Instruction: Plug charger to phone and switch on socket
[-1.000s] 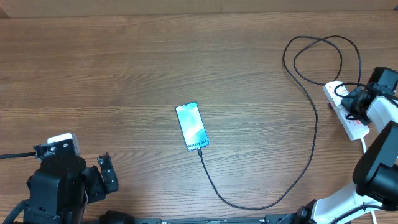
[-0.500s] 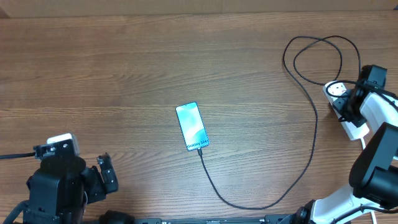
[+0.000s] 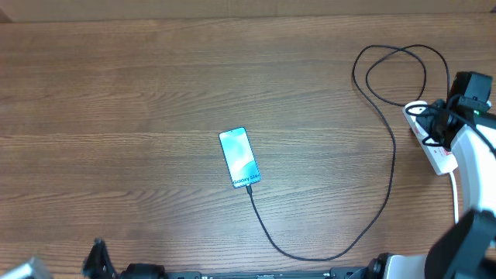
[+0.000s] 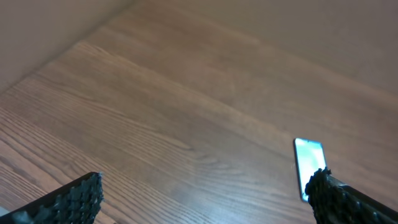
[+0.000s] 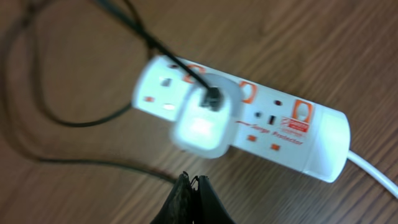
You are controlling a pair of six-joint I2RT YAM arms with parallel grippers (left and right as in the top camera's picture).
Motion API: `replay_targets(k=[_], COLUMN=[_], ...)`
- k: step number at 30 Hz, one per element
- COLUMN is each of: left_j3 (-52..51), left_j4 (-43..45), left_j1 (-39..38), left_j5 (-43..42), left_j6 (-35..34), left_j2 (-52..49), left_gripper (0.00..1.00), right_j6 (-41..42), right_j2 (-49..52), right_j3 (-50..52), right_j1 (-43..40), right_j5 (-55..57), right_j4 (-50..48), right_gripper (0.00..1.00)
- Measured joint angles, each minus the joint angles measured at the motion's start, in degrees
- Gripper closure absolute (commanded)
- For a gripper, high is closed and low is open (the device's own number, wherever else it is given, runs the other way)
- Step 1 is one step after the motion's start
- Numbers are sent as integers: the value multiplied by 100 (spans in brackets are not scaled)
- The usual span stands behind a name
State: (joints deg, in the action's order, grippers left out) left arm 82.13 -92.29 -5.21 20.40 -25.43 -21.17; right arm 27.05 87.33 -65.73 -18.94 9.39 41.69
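**A:** At the right edge of the overhead frame, the power strip [image 3: 439, 160] lies on the desk [image 3: 116, 93]. The right hand [image 5: 191, 184] is above it, fingers pinched together on nothing. Is the phone [image 3: 239, 157] done?

**B:** Looks so. The charger cable [image 3: 394, 178] runs from the strip down to the phone's lower short edge at frame centre. What's left, I think, is to draw the hand back from the switch, already pressed.

**A:** Which one? The wrist view is blurred.

**B:** The red switches [image 5: 248, 93] sit along the strip's upper side. Likely the one beside the white plug [image 5: 202, 121], which the cable partly hides. Lift the closed fingers up and away from the strip, and steer clear of the cable.

**A:** And the left hand [image 4: 205, 180]?

**B:** Spread wide and empty, at the overhead frame's bottom left, well apart from everything.
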Motion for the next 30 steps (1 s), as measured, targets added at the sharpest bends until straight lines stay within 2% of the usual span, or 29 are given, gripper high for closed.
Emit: replay_targets(k=[8,17,26,30], left_j3=[0,0,15,17], left_j4=[-24,-343,-376,-376], left_j1=[83,83,407,654], left_j5=[-2,-2,-2,-2], left_j6=[-15,-17,-17,-17], left_j2=[920,1709,2017,2017], left_gripper=[0,0,0,0], right_j6=[37,46,-31,-136], right_j2=[-1370,-2920,-3436,-3469], right_j3=[0,0,0,2], right_j1=[743,1191,1191,1193], right_j5=[-57,-157,-448,-470], right_j4=[-144,-1119,-2201,-2977], right_gripper=[96,95,93,92])
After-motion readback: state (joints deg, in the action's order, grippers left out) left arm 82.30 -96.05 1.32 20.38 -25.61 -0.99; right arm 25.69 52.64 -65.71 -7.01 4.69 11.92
